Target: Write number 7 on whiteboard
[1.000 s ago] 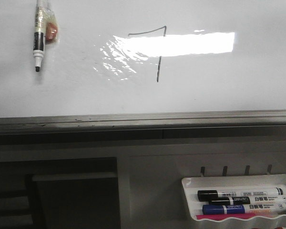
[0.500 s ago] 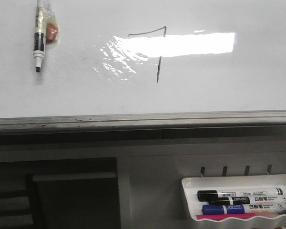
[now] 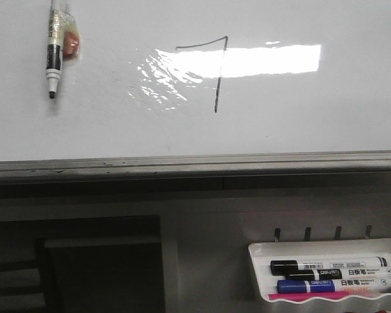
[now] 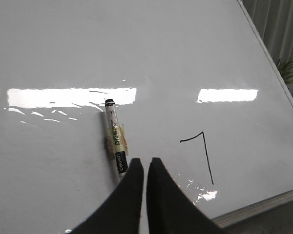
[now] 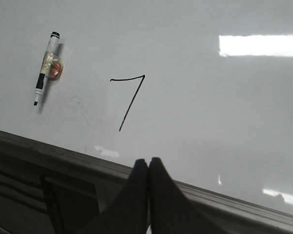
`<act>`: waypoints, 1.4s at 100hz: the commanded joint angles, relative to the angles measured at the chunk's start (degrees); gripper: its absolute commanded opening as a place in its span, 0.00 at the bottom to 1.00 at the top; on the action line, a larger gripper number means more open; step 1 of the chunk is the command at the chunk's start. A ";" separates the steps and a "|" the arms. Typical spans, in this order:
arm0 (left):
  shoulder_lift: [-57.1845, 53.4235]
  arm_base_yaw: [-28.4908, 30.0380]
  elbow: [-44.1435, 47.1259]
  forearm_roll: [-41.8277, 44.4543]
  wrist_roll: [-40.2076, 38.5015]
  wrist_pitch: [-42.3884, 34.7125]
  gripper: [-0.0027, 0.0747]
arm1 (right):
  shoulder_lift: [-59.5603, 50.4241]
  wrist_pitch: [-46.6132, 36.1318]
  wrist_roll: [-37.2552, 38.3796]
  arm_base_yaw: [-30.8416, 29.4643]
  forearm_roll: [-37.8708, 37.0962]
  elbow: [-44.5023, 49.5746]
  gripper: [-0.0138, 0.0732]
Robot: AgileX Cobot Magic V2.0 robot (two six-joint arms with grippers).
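Glossy whiteboard [image 3: 300, 117] bearing the finished number 7 [image 3: 215, 72] at centre; marker [image 3: 52, 59] stuck at left. Left gripper [image 4: 145, 168] and right gripper [image 5: 148, 168] pressed together, empty; writing apparently complete, only retreat remains

The number 7 [image 3: 212, 68] sits on the whiteboard [image 3: 313, 117] ahead of me, near its upper middle. A marker [image 3: 53, 55] hangs on the board far to the left of the 7, tip pointing down, well apart from it. Below the board's lower edge, at the near right, a tray [image 3: 257, 261] holds several markers [image 3: 326, 277] lying on their sides, stacked one before another. To the near left, below the board, lies a recessed shelf [image 3: 101, 242].
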 commanded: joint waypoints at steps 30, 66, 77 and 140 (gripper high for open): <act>0.50 0.14 -1.49 -0.70 0.05 -3.18 0.01 | 0.42 -2.31 -0.56 -0.31 2.45 -1.17 0.09; 0.50 0.14 -1.49 -0.70 0.05 -3.18 0.01 | 0.42 -2.31 -0.56 -0.31 2.45 -1.17 0.09; 0.50 0.14 -1.40 -0.70 0.05 -3.18 0.01 | 0.42 -2.31 -0.56 -0.31 2.45 -1.17 0.09; -0.80 20.95 6.96 45.62 -34.65 -4.44 0.01 | 0.42 -2.31 -0.56 -0.31 2.45 -1.17 0.09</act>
